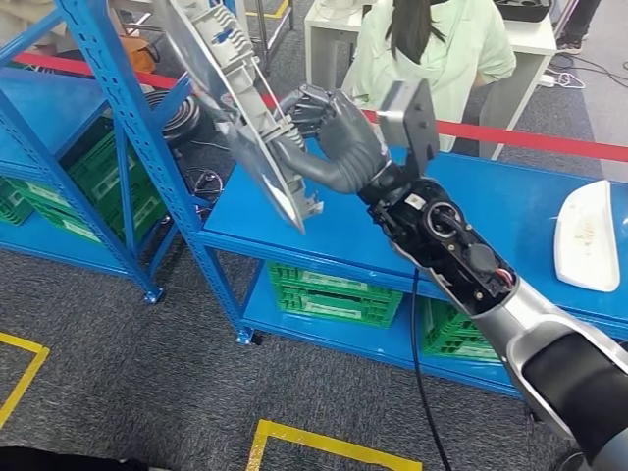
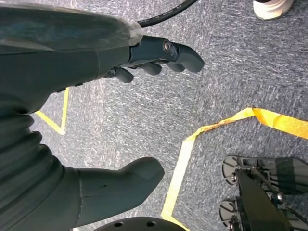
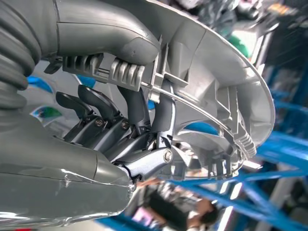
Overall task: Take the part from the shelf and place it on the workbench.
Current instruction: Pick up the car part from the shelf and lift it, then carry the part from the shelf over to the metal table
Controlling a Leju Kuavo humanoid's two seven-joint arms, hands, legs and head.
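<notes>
Right robot hand (image 1: 337,132) grips the part (image 1: 236,93), a grey ribbed disc-shaped piece, thumb on one face, fingers (image 3: 109,113) curled through the ribbing on the other. Part is held tilted in the air, its lower edge just over the near-left end of the blue surface (image 1: 489,211), close to the shelf upright (image 1: 122,108). White piece (image 1: 587,238) lies well off beyond the forearm. Left robot hand (image 2: 109,110) hangs over the floor, fingers apart, holding nothing.

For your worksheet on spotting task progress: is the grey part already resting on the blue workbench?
No: the right hand holds the grey part tilted in the air above the workbench.
</notes>
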